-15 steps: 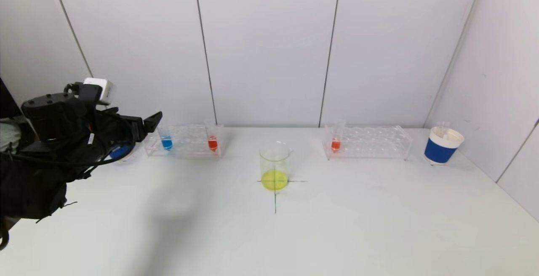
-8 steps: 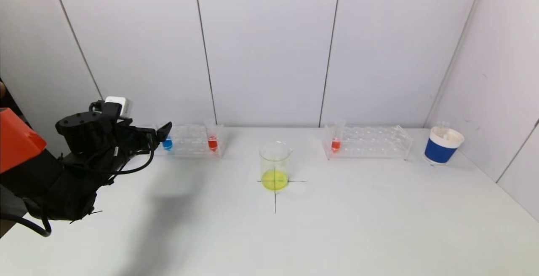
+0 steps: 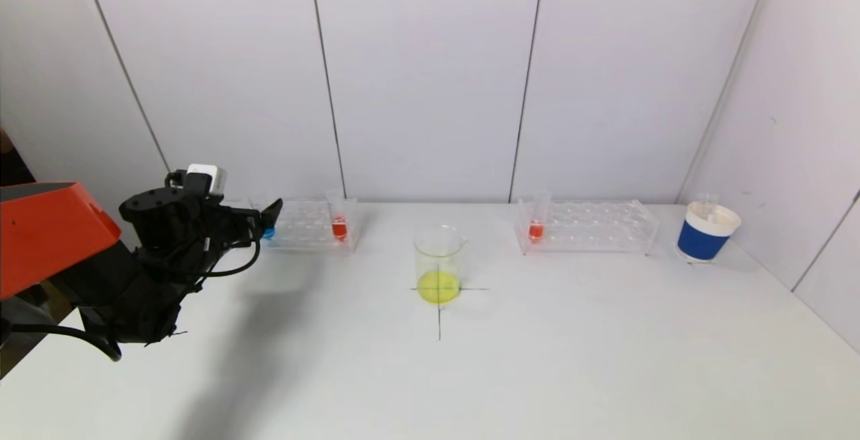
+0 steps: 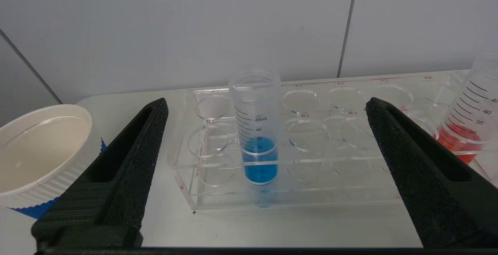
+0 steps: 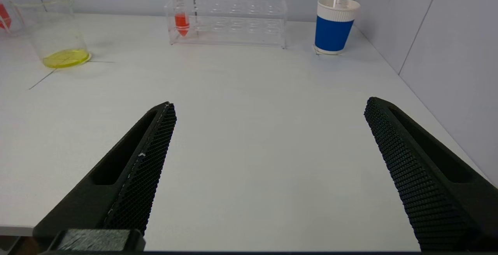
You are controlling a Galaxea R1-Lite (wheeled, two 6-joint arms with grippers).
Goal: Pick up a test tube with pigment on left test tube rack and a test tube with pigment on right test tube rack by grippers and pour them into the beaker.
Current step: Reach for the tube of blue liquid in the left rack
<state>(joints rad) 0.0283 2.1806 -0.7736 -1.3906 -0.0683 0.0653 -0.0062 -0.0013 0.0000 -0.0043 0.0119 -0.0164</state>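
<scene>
The left clear rack (image 3: 306, 226) holds a tube of blue pigment (image 3: 268, 232) and a tube of red pigment (image 3: 339, 224). My left gripper (image 3: 266, 218) is open just in front of the blue tube. In the left wrist view the blue tube (image 4: 256, 130) stands upright, centred beyond the gripper (image 4: 266, 103), not touched. The right rack (image 3: 591, 226) holds one red tube (image 3: 535, 225). The beaker (image 3: 439, 264) with yellow liquid stands mid-table. My right gripper (image 5: 268, 105) is open and empty over the near table, out of the head view.
A blue paper cup (image 3: 707, 233) stands right of the right rack. Another cup with a white rim (image 4: 39, 150) stands left of the left rack. A black cross (image 3: 439, 322) marks the table under the beaker. Walls close the back and right.
My left arm has moved forward and down toward the left rack, bringing the open gripper up to the blue tube. Nothing else has moved.
</scene>
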